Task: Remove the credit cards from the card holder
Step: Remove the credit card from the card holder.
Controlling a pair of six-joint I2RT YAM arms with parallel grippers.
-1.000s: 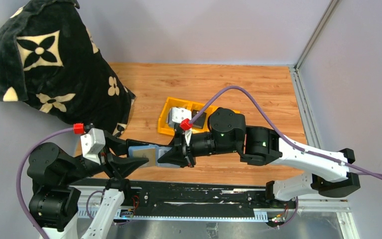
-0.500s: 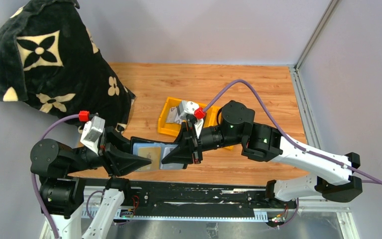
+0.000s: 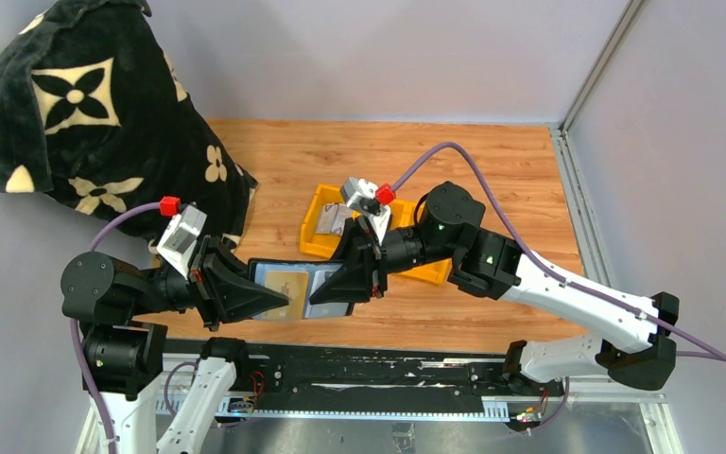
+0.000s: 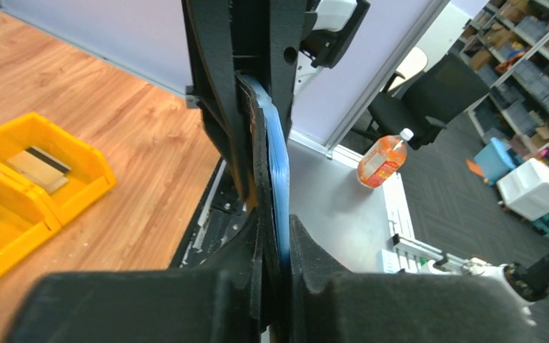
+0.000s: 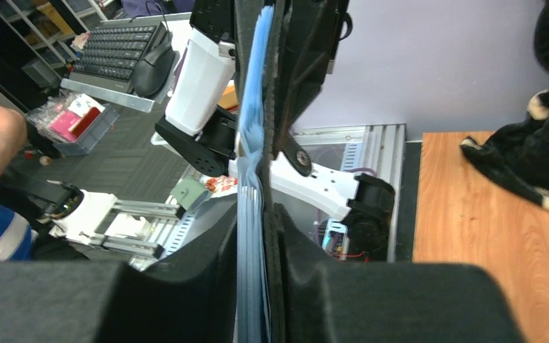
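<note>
Near side of the bin (image 3: 313, 246), just clear of its front wall: holder (image 3: 269, 276), raised off the table and spread open between the two arms.

Left gripper (image 3: 282, 301): clamped shut on one edge of the holder. Black cover and blue sleeves are seen pinched between its fingers in the wrist view.

Right gripper (image 3: 316, 299): opening at the opposite edge, the one nearer the bin.

Cards: one tan card (image 3: 289, 287) is seen seated in a sleeve. One striped card (image 4: 38, 166) lies in a bin compartment.

Change over the last second: the holder has stayed in about the same place and is spread about as wide as before, with its black cover still exposed. The right wrist has turned a little.

Reading: the holder is judged readied for extraction, and no card is yet being pulled from it.
</note>
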